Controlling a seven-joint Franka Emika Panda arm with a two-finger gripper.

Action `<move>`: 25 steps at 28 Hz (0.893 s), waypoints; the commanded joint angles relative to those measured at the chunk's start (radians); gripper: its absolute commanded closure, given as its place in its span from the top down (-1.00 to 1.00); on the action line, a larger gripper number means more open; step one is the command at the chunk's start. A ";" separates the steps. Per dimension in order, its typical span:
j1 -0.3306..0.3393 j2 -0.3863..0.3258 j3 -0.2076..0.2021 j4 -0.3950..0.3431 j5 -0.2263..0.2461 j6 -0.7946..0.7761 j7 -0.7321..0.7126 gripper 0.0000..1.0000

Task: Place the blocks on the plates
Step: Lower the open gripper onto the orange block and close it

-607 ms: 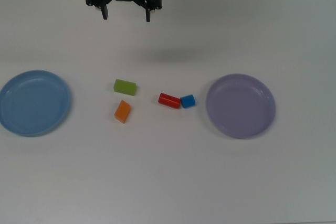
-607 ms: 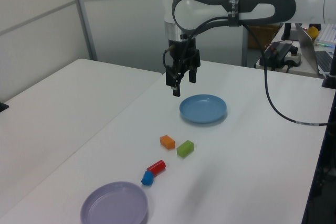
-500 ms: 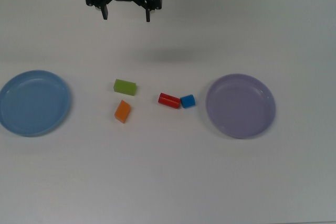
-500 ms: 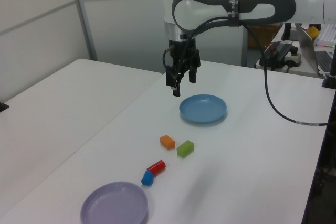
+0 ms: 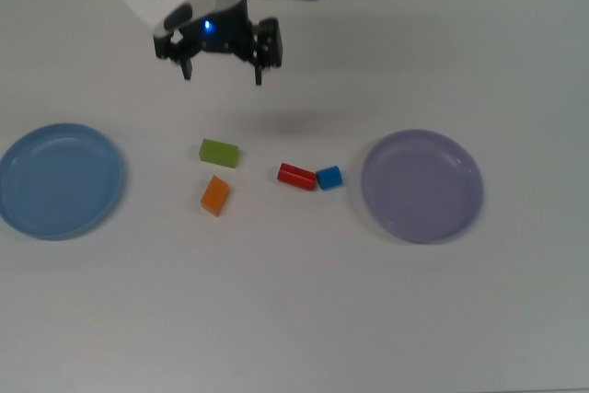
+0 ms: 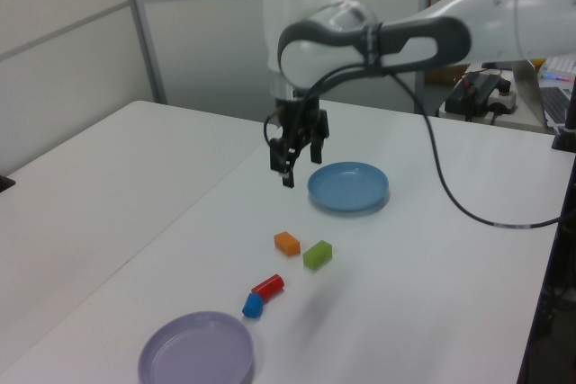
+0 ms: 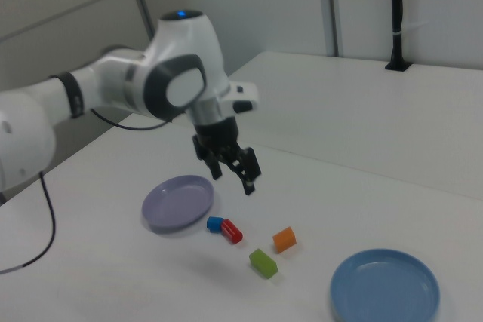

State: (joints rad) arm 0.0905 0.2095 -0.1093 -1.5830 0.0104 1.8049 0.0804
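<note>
Four blocks lie on the white table between two plates: a green block point(image 5: 219, 152), an orange block point(image 5: 215, 195), a red cylinder point(image 5: 296, 176) and a small blue block point(image 5: 329, 178) touching the red one's end. The light blue plate point(image 5: 60, 179) is at the top view's left and the lavender plate point(image 5: 421, 185) at its right; both hold nothing. My gripper point(image 5: 223, 75) hangs open and holds nothing, in the air behind the green block. The left view shows the gripper point(image 6: 301, 168) beside the blue plate point(image 6: 348, 186). In the right view the gripper point(image 7: 235, 181) is above the red cylinder point(image 7: 232, 231).
A black cable point(image 6: 450, 195) runs from the arm across the table at the left view's right. A second white table point(image 6: 81, 195) adjoins at the left view's left. Desk clutter point(image 6: 477, 92) sits behind the arm.
The gripper has come lower and closer to the blocks, moving down the top view's frame. The arm's white wrist now shows above it. Its fingers stay open; blocks and plates have not moved.
</note>
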 commanded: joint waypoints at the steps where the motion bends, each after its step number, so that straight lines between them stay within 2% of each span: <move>1: -0.006 0.083 -0.010 0.001 0.016 0.086 0.123 1.00; 8: -0.017 0.177 -0.010 -0.005 0.016 0.188 0.308 1.00; 16: -0.020 0.252 -0.010 -0.005 0.014 0.284 0.363 1.00; 25: -0.020 0.320 -0.010 -0.005 -0.017 0.336 0.374 1.00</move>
State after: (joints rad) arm 0.0684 0.4992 -0.1132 -1.5871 0.0097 2.0950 0.4361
